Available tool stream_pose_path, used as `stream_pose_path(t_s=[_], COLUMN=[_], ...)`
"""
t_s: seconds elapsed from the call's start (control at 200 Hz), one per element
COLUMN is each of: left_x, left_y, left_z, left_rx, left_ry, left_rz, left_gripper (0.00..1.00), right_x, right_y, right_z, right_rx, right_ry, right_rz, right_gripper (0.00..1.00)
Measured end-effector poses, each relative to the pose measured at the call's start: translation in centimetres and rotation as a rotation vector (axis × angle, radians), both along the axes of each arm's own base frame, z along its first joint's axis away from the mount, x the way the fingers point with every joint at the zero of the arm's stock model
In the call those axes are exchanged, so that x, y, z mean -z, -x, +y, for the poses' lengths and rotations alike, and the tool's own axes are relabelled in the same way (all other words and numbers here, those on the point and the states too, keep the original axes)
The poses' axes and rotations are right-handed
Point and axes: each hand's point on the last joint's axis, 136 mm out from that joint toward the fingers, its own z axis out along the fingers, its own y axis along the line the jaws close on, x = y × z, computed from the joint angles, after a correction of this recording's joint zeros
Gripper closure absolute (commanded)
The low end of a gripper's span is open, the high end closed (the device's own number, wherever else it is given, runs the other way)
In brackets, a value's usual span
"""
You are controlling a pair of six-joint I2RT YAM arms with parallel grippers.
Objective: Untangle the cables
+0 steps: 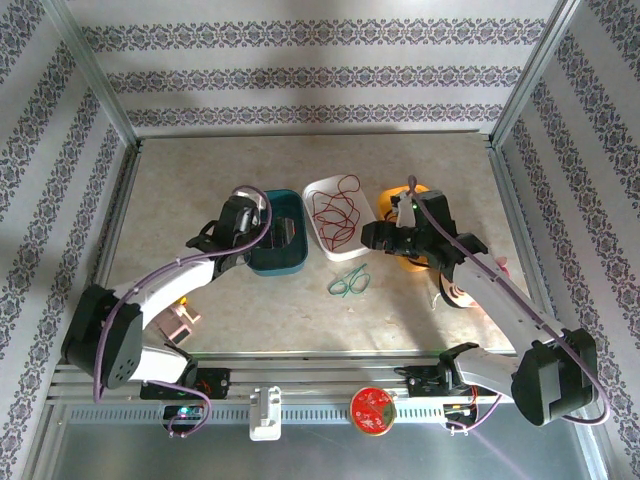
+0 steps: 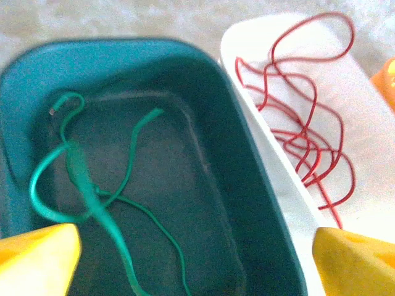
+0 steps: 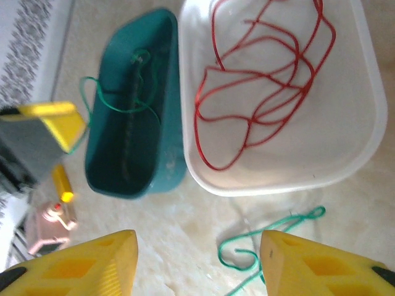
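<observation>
My left fingers [image 2: 37, 259] are spread wide with nothing between them, hanging over the deep teal plastic bin [image 2: 247, 185]. A thin green wire [image 2: 80, 185] lies in loose loops on the bin's floor. Its lower run is cut off at the picture's edge, and from my right wrist one loop seems to reach over the bin's outer rim. The bin's long wall lies against the shallow white plastic tray [image 2: 265, 142], where the thin red wire [image 2: 308, 142] lies in loose loops, one reaching over the far rim. My right fingers [image 3: 80, 265] are partly apart and grip nothing. They hover over the bare mottled table [image 3: 185, 234], just nearer to me than the tray's rounded edge. A second green wire [image 3: 271, 231] lies flat on the table there, just beside one finger, though I cannot tell if they touch. There is open table toward the back wall and to the left of the bin. From above, my left arm bends in from the left with its wrist over the bin. My right arm reaches forward and turns left across an orange container [image 1: 385, 205], hiding most of it. A small pink object [image 3: 52, 225] near my left base is too blurred to make out.
</observation>
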Motion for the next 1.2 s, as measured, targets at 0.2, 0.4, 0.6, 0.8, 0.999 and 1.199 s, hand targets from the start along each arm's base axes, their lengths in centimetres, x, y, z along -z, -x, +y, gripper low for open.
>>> stream_pose_path(t_s=[0.2, 0.4, 0.6, 0.8, 0.999, 1.199], left_x=[-6.1, -7.2, -4.4, -1.7, -1.6, -1.9], left_y=[0.6, 0.1, 0.5, 2.0, 2.2, 1.9], left_z=[0.9, 0.5, -2.0, -5.7, -6.7, -6.4], left_rx=[-0.012, 0.010, 0.080, 0.188, 0.207, 0.190], left_ry=[0.026, 0.016, -0.011, -0.063, -0.078, -0.093], left_rz=[-0.170, -0.196, -0.128, -0.070, -0.073, -0.086], left_gripper=[0.00, 0.02, 0.03, 0.03, 0.03, 0.03], right_x=[3.6, 6.2, 8.1, 11.0, 11.8, 12.9], right_y=[1.5, 1.7, 1.5, 2.1, 2.8, 2.9], right_z=[0.0, -0.4, 0.1, 0.7, 2.4, 2.9], right_rx=[-0.045, -0.063, -0.110, -0.171, -0.266, -0.301], right_ry=[0.126, 0.215, 0.269, 0.351, 0.404, 0.487], right_rz=[0.091, 0.172, 0.245, 0.346, 0.362, 0.383], right_gripper=[0.44, 0.44, 0.46, 0.47, 0.48, 0.52])
